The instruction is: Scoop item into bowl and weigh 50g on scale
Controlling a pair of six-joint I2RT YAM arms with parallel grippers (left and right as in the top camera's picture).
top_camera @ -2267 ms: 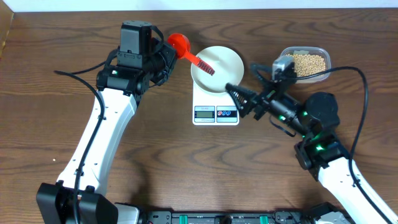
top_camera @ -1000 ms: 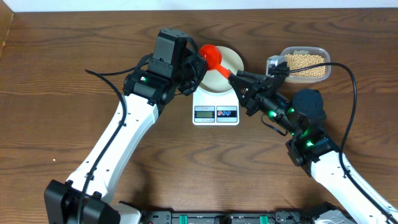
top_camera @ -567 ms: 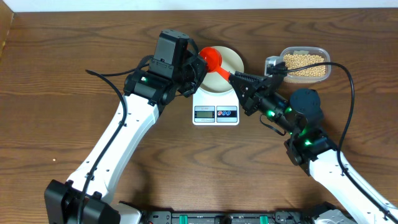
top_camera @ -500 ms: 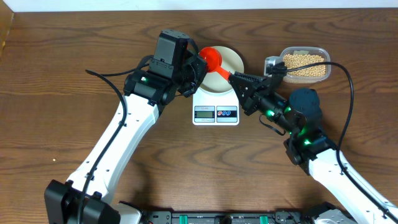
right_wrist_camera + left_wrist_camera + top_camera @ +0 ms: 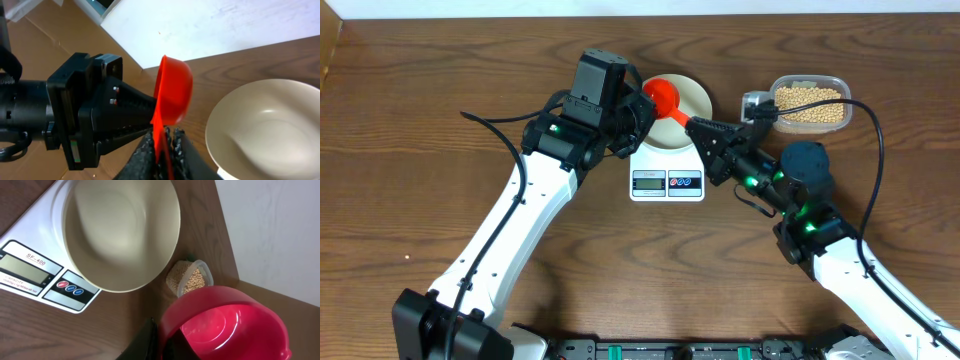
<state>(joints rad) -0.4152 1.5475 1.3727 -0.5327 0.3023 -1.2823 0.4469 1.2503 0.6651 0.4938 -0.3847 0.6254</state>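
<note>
A red scoop (image 5: 663, 97) hangs empty over the cream bowl (image 5: 696, 98), which stands empty on the white scale (image 5: 667, 183). My left gripper (image 5: 642, 110) is shut on the scoop's rim (image 5: 225, 325), its fingers (image 5: 150, 332) pinching the cup wall. My right gripper (image 5: 692, 124) comes from the right and is closing on the scoop's handle (image 5: 161, 132), with its fingers (image 5: 145, 150) on both sides. The beans (image 5: 810, 104) lie in a clear tub at the back right, also seen as a small heap (image 5: 190, 280) in the left wrist view.
The clear tub (image 5: 775, 88) stands right of the bowl, just behind my right arm. The scale's display and buttons (image 5: 30, 267) face the front. The table's back edge (image 5: 227, 245) runs close behind the bowl (image 5: 120, 230). My left arm's black gripper body (image 5: 95, 115) fills the left of the right wrist view.
The left arm carried the scoop rightward over the bowl and the right arm came down to meet it. Over the last second the right fingers began closing on the handle; both arms barely moved.
</note>
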